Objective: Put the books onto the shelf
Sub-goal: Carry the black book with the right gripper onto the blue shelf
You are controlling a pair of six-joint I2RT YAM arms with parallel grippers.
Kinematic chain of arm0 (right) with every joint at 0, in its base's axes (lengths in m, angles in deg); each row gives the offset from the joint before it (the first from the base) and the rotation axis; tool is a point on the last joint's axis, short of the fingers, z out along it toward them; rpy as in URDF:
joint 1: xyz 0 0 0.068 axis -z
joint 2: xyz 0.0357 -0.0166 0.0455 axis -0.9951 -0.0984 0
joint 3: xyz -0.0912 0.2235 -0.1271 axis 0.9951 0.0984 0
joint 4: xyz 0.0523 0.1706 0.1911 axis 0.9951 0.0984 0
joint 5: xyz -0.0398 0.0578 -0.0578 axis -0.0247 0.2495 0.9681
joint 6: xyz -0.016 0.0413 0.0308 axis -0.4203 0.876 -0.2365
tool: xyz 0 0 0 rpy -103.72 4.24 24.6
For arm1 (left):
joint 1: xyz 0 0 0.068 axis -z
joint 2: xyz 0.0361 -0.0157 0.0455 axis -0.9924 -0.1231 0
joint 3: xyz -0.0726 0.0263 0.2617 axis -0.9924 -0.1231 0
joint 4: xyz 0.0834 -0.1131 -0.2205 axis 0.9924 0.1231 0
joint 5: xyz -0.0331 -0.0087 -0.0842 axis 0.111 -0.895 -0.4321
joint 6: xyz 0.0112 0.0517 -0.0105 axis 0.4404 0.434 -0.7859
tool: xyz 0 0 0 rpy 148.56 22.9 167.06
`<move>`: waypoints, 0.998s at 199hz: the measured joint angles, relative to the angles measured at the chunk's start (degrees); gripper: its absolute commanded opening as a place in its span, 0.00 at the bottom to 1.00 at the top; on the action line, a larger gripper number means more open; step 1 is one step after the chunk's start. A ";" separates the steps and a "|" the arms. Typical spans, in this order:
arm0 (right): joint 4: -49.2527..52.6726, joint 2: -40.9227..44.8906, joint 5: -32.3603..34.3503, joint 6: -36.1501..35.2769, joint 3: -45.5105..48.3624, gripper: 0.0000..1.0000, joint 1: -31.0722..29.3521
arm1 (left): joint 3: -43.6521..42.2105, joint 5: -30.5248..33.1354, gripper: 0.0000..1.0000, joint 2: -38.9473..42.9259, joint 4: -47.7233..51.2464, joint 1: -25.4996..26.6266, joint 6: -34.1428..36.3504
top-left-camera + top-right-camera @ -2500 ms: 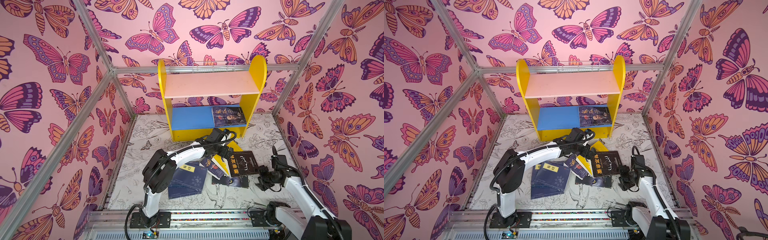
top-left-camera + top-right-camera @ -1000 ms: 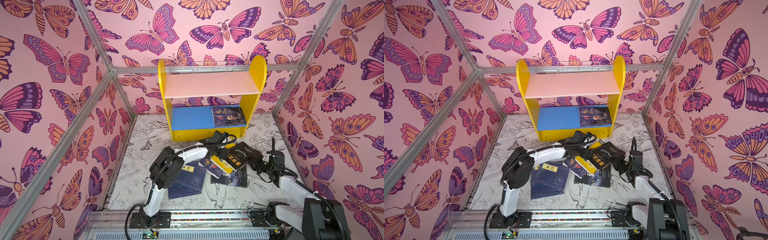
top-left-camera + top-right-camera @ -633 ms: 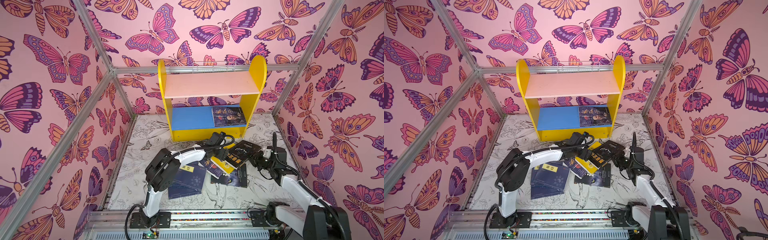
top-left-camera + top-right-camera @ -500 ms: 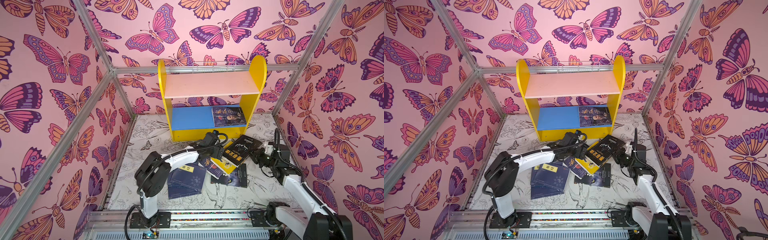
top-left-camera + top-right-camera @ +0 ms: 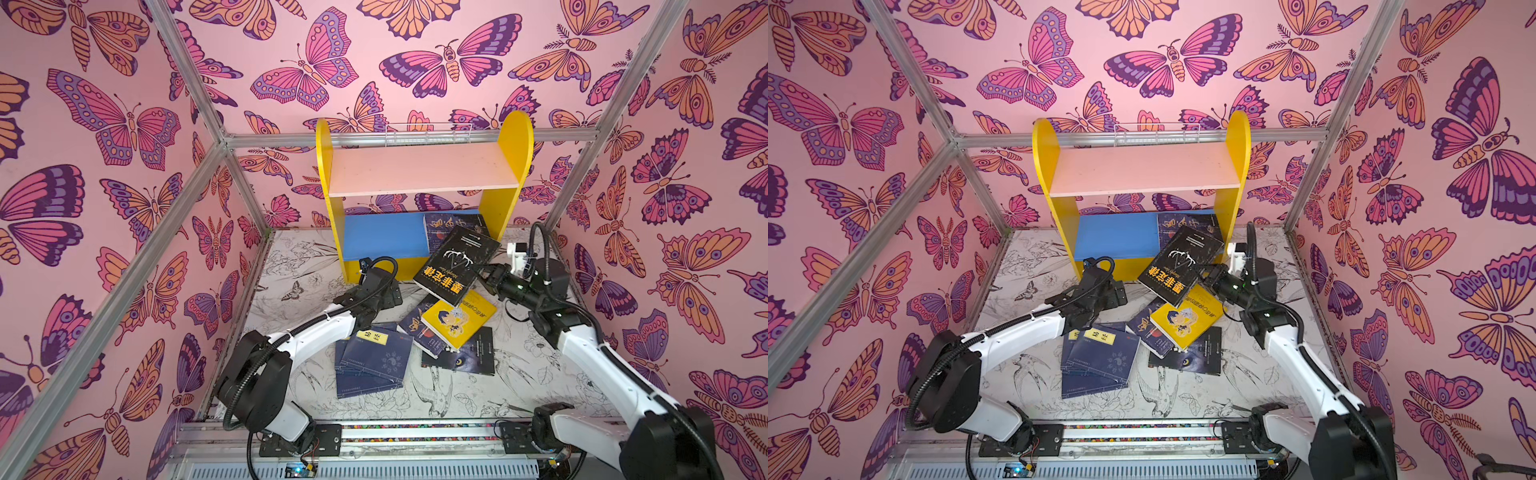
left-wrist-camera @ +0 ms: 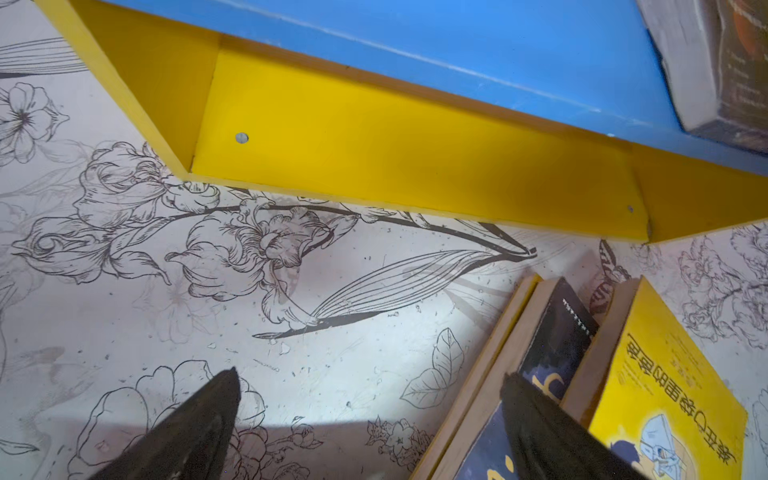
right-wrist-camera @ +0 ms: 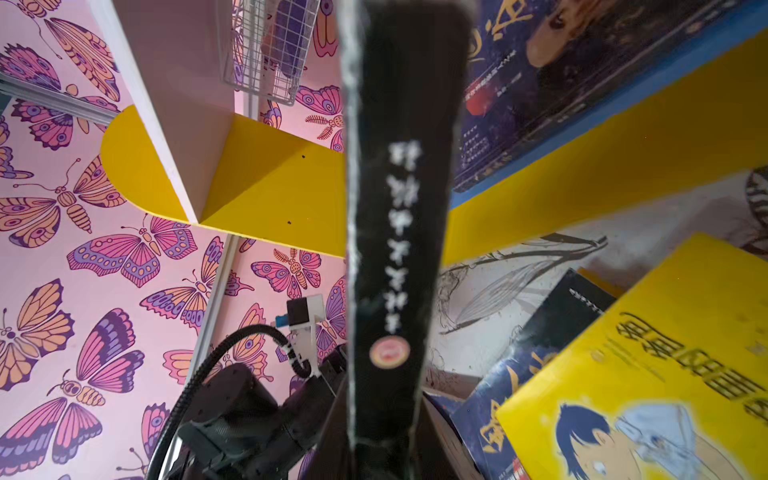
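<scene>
TEST CELL: The right hand [image 5: 482,271] pinches a black book [image 5: 455,266] w/ a yellow Chinese title by one edge & holds it tilted in the air. It is just in front of the shelf [image 5: 515,141], a two-tier unit w/ yellow round-topped sides at the back of the surface [image 5: 291,270]. In both top views the lifted bk's far corner overlaps a dark-blue book [image 5: 453,222] lying flat at the right end of the blue lower board [image 5: 382,237]; whether the two touch can't be told. In the right wrist view the black book shows spine-on at ctr frame, clamped btwn the jaws, w/ the shelf's yellow side & pale pink upper board [image 5: 415,170] beyond.

The left hand [image 6: 370,376] hangs low over the flower-print surface, near the yellow base strip [image 6: 415,158], fingers [image 6: 195,432] spread wide & gripping nothing. In the left wrist view one finger crosses the corner of a dark-blue paperback [image 6: 552,332] on the surface.

Other books lie loose mid-cell. A yellow cartoon book [image 5: 457,318] rests partly on that dark-blue paperback & overlaps a black eye-cover book [image 5: 465,357]. Just left of them a fanned stack of thin navy books [image 5: 374,361], the top one w/ a yellow label, sits beside the left arm's forearm.
</scene>
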 measured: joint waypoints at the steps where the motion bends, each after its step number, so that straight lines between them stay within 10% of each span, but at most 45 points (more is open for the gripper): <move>1: -0.33 -0.44 0.35 0.11 -0.20 0.00 -0.22 | 0.00 0.04 0.99 0.00 0.00 0.00 0.00; 199: -29.59 -37.97 47.69 16.15 -16.44 0.00 -10.60 | -1.60 0.87 0.99 3.63 2.38 0.00 -0.59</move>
